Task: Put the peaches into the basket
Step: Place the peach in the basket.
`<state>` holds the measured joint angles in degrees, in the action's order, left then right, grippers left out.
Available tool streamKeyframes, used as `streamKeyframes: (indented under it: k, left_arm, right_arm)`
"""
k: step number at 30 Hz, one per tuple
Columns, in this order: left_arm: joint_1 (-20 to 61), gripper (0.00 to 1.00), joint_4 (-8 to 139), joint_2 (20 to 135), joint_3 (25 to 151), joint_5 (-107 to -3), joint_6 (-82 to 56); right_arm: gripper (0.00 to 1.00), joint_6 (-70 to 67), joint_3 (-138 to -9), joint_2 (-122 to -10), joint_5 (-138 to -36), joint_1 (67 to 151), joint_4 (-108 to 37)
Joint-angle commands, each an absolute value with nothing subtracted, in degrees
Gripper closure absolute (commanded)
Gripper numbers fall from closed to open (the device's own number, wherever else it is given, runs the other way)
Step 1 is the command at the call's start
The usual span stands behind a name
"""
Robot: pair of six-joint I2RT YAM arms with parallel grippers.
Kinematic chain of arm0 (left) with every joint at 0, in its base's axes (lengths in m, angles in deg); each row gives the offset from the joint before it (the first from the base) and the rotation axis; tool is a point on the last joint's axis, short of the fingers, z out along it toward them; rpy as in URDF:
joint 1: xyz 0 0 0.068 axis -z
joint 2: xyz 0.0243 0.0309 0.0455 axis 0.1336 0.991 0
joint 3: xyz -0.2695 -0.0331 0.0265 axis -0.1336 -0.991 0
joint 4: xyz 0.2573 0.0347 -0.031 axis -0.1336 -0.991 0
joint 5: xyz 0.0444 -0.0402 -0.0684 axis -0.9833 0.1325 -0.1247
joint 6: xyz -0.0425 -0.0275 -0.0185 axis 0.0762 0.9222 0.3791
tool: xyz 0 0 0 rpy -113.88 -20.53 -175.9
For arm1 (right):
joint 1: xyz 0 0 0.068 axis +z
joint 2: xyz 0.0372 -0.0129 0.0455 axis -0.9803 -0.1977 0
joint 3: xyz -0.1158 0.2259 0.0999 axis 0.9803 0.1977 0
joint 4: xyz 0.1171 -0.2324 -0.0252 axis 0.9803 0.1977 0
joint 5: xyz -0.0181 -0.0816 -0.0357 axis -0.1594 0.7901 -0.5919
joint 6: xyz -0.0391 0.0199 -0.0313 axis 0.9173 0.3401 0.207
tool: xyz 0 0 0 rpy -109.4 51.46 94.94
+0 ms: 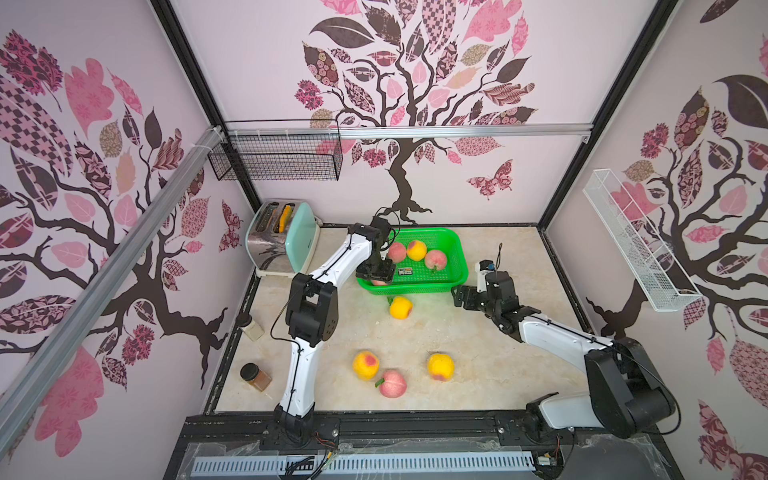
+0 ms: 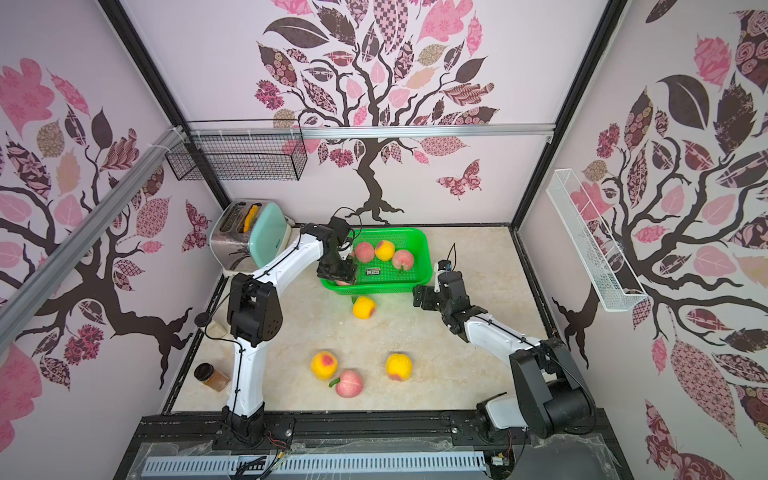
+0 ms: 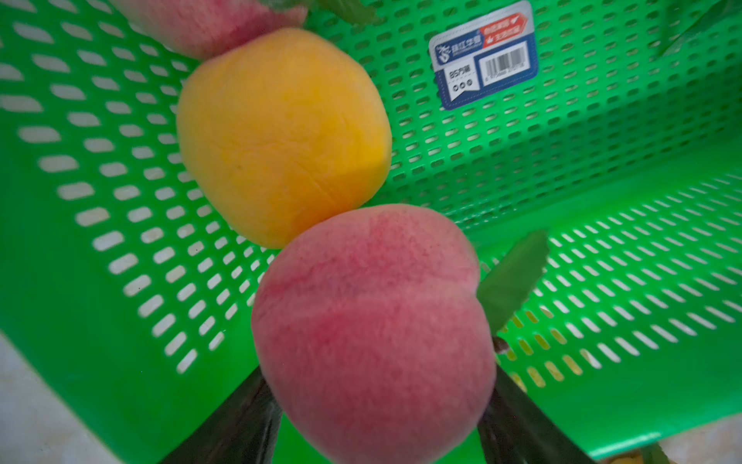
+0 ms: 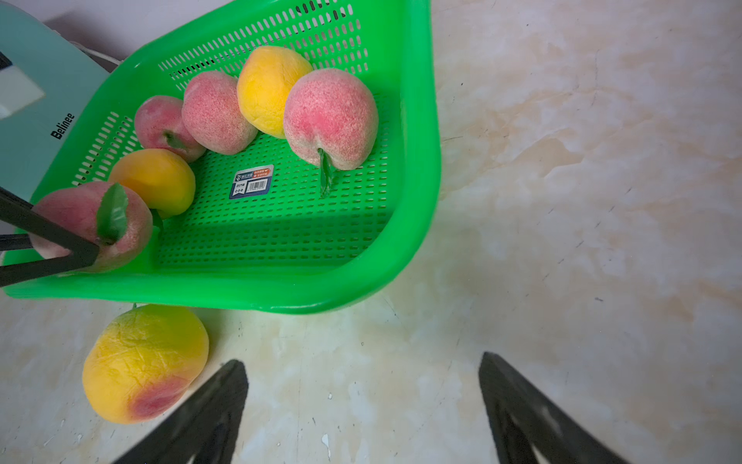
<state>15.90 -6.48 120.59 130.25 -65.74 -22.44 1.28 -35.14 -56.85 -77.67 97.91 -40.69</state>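
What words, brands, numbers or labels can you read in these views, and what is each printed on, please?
"Belinee": on the mint-green side of the toaster.
Sticker on the basket floor: barcode and small print, too blurred to read.
Nothing else legible.

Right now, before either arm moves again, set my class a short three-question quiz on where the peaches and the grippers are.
1. Count: how many peaches lie on the table, outside the basket?
2. True or false: the right gripper is carrying a peach.
3. Pick one: inside the basket, the left gripper straddles A) a yellow peach, B) a pink peach, C) nothing.

Key
1. Four.
2. False: it is open and empty over the table.
3. B, the pink peach in a corner of the basket.
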Motion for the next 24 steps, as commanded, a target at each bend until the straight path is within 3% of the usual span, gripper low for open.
streamKeyframes:
  k: [1, 10, 11, 24]
  left_arm:
    - [16.0, 0.20, -7.6, 121.2, 131.8, -68.6, -22.8]
    - [16.1, 0.14, -7.1, 118.7, 132.1, -68.3, -21.8]
    - [16.1, 0.02, -7.0, 118.1, 132.0, -68.4, -21.6]
    - [16.1, 0.02, -0.3, 108.1, 129.0, -66.2, -19.3]
  right_arm:
    - [0.07, 0.9, -36.9, -55.9, -77.4, 98.1, -40.9]
    - [0.07, 0.9, -36.8, -56.2, -77.5, 98.1, -41.1]
    - [0.07, 0.9, -37.0, -56.2, -77.5, 98.1, -41.0]
    - [0.07, 1.0, -36.9, -56.1, -77.5, 98.1, -40.9]
